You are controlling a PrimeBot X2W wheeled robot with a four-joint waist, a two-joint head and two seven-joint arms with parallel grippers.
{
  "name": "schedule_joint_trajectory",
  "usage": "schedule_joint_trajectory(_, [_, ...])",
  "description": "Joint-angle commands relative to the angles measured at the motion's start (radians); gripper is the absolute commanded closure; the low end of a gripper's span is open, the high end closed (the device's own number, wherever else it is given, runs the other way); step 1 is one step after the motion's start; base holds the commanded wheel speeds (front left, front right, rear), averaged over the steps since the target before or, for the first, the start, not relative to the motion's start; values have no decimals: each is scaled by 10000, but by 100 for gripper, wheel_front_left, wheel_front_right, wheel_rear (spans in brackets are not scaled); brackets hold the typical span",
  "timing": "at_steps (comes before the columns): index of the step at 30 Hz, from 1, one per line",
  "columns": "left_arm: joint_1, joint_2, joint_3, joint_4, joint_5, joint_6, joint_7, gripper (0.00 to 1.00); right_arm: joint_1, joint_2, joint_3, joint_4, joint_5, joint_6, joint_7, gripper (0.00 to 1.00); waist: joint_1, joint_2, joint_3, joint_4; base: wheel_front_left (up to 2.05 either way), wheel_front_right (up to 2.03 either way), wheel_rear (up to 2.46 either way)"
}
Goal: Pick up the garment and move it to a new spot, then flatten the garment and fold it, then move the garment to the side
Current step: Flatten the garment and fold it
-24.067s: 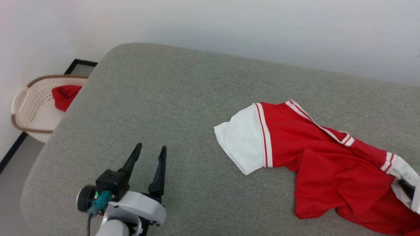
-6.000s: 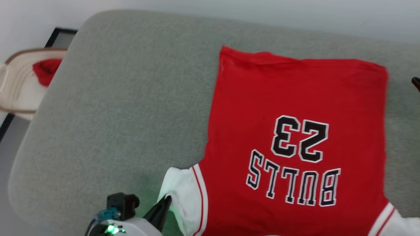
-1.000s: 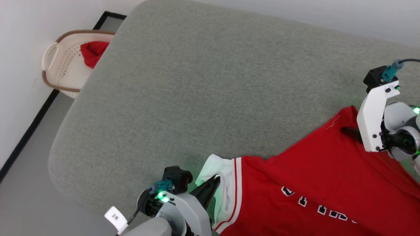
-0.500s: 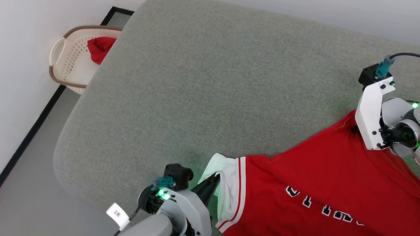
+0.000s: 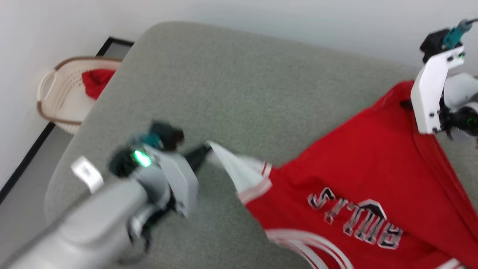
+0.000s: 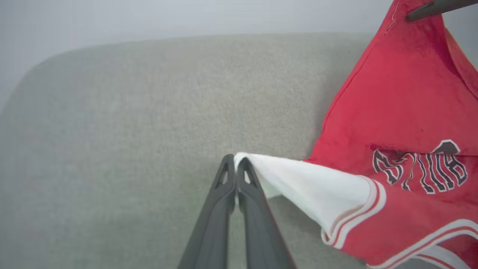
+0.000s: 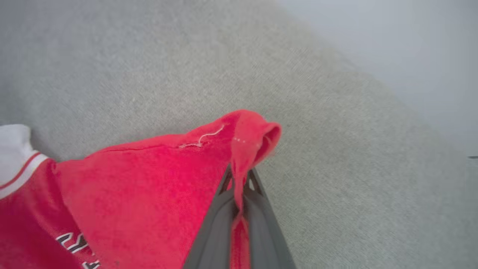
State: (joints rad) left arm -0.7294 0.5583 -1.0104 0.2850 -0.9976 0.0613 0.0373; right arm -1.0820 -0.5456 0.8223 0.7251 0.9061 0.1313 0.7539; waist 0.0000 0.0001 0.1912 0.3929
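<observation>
Seemingly taut, the garment (image 5: 366,160) spans left claw (image 6: 235,160) and right claw (image 7: 239,172).

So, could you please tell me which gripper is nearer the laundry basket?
Left. The left gripper, pinching the garment by its white sleeve, is toward the basket; the right gripper, pinching its red hem corner, is far across the cushion.

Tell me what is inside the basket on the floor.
Inside the cream basket lies a plain red cloth bundle. The edge of the grey cushion covers the basket's right part and part of the bundle, so anything else there cannot be seen.
</observation>
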Motion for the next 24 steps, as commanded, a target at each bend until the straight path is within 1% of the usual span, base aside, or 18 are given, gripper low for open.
schedule_joint_trajectory(1, [-622, 334, 89, -21, 129, -105, 432, 100, -279, 46, 37, -6, 54, -10, -323, 100, 0, -1, -593, -497, 0, 0, 0])
schedule_joint_trajectory(4, [-1564, 647, 245, 178, 143, -352, 1073, 100, -579, 91, 63, 10, 67, -10, -882, 100, 0, -1, -941, -801, 0, 0, 0])
schedule_joint_trajectory(7, [-2544, 820, 336, 688, 300, -656, 1602, 100, -944, 83, 125, 17, -24, -10, -1515, 100, 0, -1, -1235, -1143, 0, 0, 0])
schedule_joint_trajectory(10, [-3485, 804, 420, 1380, 500, -947, 1840, 100, -1301, 76, 181, 94, -171, -10, -2170, 100, 0, -1, -1481, -1503, 0, 0, 0])
schedule_joint_trajectory(17, [-5417, 365, 432, 3370, 979, -1440, 2007, 100, -2134, -38, 353, 529, -432, -10, -3587, 100, 0, -1, -1858, -2213, 0, 0, 0])
schedule_joint_trajectory(20, [-6131, 131, 446, 4256, 1197, -1545, 1800, 100, -2466, 38, 310, 795, -549, -10, -4257, 100, 0, -1, -1937, -2480, 0, 0, 0])
schedule_joint_trajectory(24, [-6954, -209, 494, 5319, 1517, -1576, 1220, 100, -2832, 246, 255, 1218, -599, -10, -4949, 100, 0, -1, -1985, -2809, 0, 0, 0])
